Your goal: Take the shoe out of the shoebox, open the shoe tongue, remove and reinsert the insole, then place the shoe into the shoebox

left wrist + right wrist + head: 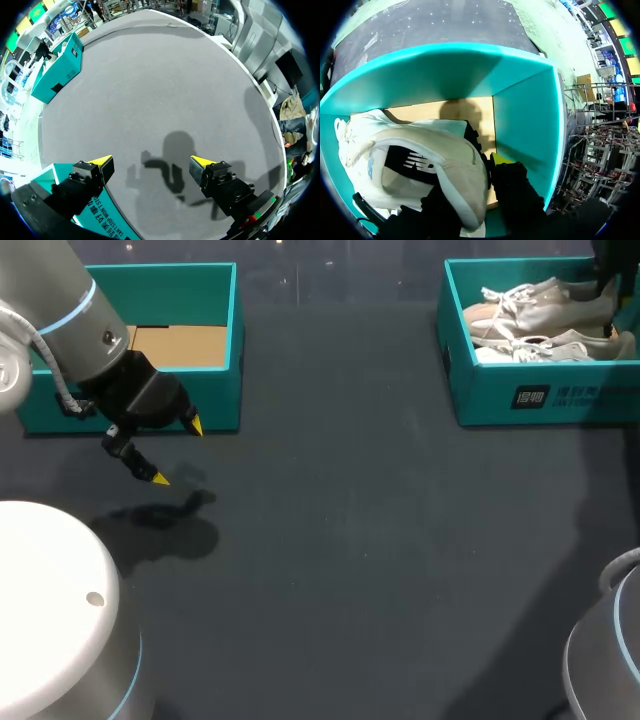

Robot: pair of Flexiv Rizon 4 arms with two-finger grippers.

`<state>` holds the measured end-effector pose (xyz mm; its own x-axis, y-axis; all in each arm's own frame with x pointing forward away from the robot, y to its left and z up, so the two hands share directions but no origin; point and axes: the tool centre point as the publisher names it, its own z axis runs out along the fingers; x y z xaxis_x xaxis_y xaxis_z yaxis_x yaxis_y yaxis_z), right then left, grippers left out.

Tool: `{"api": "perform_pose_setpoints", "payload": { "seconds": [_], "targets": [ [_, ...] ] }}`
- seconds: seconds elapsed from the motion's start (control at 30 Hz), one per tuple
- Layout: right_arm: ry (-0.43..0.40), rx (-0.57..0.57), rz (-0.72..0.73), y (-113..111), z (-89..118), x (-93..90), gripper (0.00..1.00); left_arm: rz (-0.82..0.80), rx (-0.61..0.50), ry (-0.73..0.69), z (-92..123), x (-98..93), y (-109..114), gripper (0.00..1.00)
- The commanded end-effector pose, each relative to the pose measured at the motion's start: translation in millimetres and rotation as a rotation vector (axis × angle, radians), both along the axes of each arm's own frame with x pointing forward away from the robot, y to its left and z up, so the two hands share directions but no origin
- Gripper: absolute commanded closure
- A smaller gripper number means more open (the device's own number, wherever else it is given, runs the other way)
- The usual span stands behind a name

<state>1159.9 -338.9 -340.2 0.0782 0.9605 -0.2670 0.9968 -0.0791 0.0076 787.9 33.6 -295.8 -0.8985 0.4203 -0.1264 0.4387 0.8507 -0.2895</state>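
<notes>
Our R claw (485,172) is down in the teal shoebox (525,125) at the far R corner of the worktop (380,540), right up against a pale shoe (435,165). It's clenched. Our L claw (178,452) hangs wide open w/ nothing in it, over the worktop just beside another teal box (215,370).

A table (360,560) with a dark grey, matte top fills the head view. A soft shadow (170,525) lies on it at nine o'clock. Tiny glints of light (300,255) dot its far side at twelve o'clock. The left wrist view shows the top's pale rim (239,61) curving around the grey.
</notes>
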Motion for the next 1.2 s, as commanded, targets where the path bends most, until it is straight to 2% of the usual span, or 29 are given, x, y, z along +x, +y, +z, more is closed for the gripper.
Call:
{"api": "perform_pose_setpoints", "payload": {
  "seconds": [0.03,0.7,0.77,0.87,1.2],
  "targets": [
    [0.005,0.02,0.0,-4.4,-7.6,3.5,1.0,0.0,0.001,-0.002,0.5,-1.1,0.6,0.0],
    [0.021,0.041,0.024,7.1,-17.9,-0.3,1.0,0.0,0.001,-0.002,0.5,-1.1,0.6,0.0],
    [0.024,0.041,0.023,6.8,-18.5,-0.5,0.81,0.0,0.001,-0.002,0.5,-1.1,0.6,0.0],
    [0.026,0.042,0.022,6.1,-19.0,-0.5,0.69,0.0,0.001,-0.002,0.5,-1.1,0.6,0.0],
    [0.025,0.048,0.026,4.7,-16.8,-1.6,0.59,0.0,0.001,-0.002,0.5,-1.1,0.6,0.0]
  ]
}}
